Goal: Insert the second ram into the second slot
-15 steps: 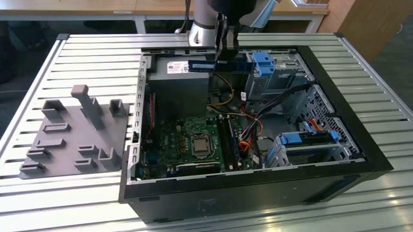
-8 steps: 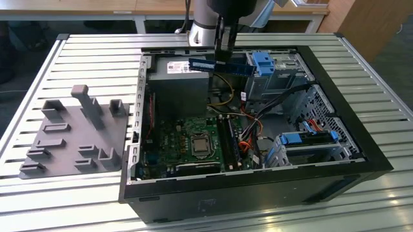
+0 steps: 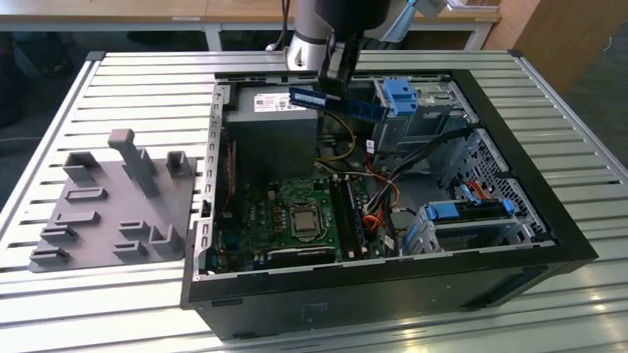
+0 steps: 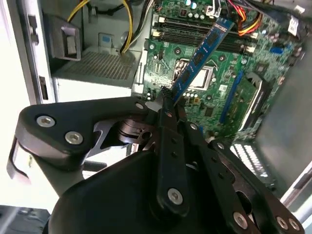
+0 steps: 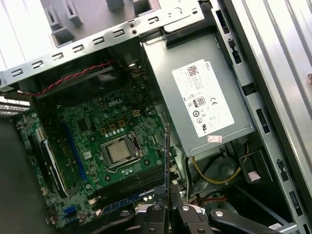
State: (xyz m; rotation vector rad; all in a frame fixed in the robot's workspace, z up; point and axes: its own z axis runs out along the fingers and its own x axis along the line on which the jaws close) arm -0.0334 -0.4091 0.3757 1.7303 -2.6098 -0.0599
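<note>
My gripper point(image 3: 333, 90) is shut on the second ram point(image 3: 336, 104), a thin blue circuit-board stick held near its middle. It hangs high over the open computer case, above the power supply's edge. In the second wrist view the ram point(image 4: 202, 51) slants out from the fingertips point(image 4: 167, 100) over the green motherboard point(image 4: 253, 58). In the first wrist view the ram point(image 5: 167, 156) is seen edge-on. The dark memory slots point(image 3: 351, 217) point(image 5: 129, 184) lie beside the processor point(image 3: 302, 218), well below the stick. I cannot tell which one is the second slot.
The grey power supply point(image 3: 270, 129) fills the case's far corner. Blue drive-bay latches point(image 3: 401, 95) point(image 3: 471, 209) and loose cables point(image 3: 378, 195) sit on the exterior view's right. A grey parts fixture point(image 3: 118, 198) lies on the slatted table at the left.
</note>
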